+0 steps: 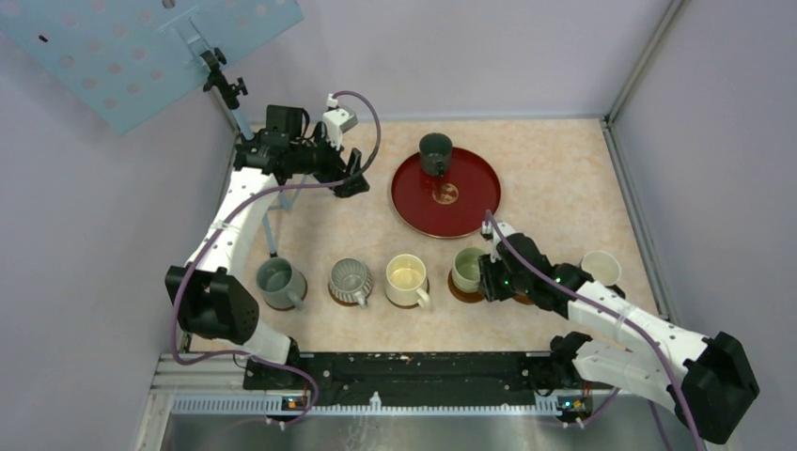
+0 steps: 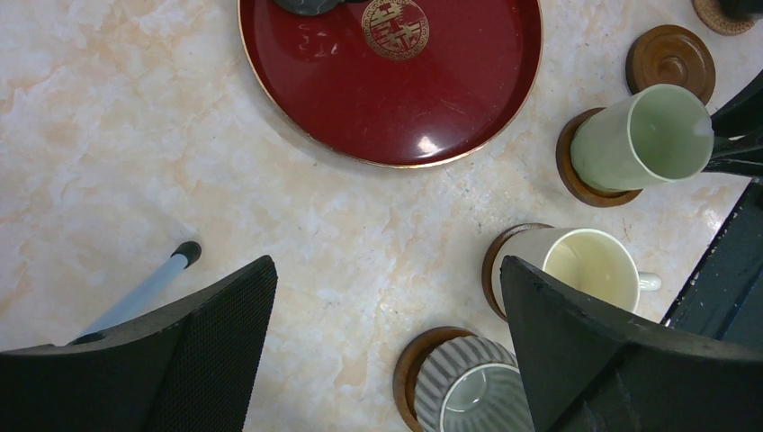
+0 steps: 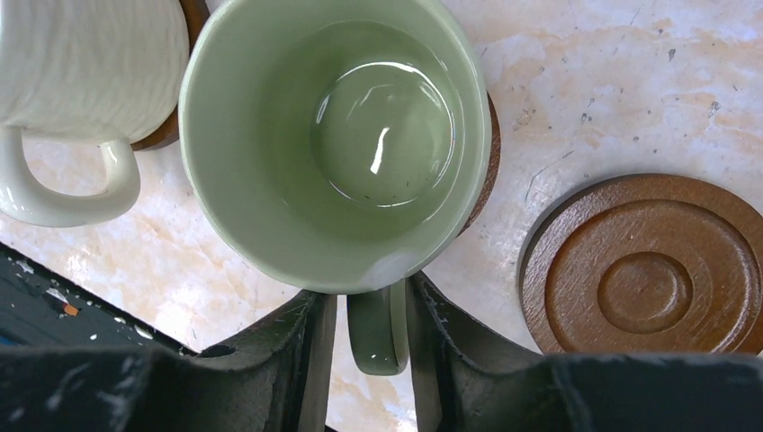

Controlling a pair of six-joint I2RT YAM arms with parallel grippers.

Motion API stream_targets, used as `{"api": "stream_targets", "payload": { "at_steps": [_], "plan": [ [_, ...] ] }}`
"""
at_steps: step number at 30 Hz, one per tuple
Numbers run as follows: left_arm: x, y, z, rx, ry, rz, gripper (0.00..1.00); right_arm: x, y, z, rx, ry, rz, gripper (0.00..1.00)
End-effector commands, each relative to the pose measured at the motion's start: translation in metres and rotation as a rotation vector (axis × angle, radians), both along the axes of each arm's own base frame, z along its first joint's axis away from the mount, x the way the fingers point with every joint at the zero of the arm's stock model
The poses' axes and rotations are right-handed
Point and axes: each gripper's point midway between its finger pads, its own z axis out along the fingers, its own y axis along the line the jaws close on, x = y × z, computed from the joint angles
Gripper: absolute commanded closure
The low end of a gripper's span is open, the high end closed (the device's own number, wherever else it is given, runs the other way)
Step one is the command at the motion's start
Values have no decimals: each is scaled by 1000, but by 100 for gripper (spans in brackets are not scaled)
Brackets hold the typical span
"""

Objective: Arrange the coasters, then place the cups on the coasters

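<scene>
Cup (image 3: 342, 135) green, empty, on coaster (image 3: 490, 153) | right fingers (image 3: 279, 360) loosely flank handle | left fingers (image 2: 198, 351) wide, empty

Right wrist view: cream mug (image 3: 81, 63) cut off by top and left edges. Green mug (image 3: 333, 135) hides its coaster (image 3: 492, 171) bar a sliver. Bare coaster (image 3: 648, 270) clipped at right edge.
Left wrist view: dark mug (image 2: 306, 5) cut by top edge, ribbed mug (image 2: 472, 396) by bottom.
Top view: bare coaster mostly hidden under right gripper (image 1: 485, 278).

Pale green cup (image 3: 333, 144) upright on brown coaster (image 2: 598, 198), bare coaster (image 3: 643, 270) just beside
</scene>
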Motion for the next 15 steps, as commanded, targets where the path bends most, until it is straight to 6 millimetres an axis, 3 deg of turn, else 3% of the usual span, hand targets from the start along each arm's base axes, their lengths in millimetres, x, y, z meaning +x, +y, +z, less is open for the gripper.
{"api": "stream_targets", "payload": {
  "at_steps": [1,8,15],
  "plan": [
    [3,1,20,-11,-72,-1,1,10,13,26,64,-54,-7,64],
    [4,0,20,-19,-65,-3,1,4,14,34,78,-32,1,65],
    [5,-1,22,-22,-66,0,1,-1,12,37,72,-10,7,83]
  ]
}}
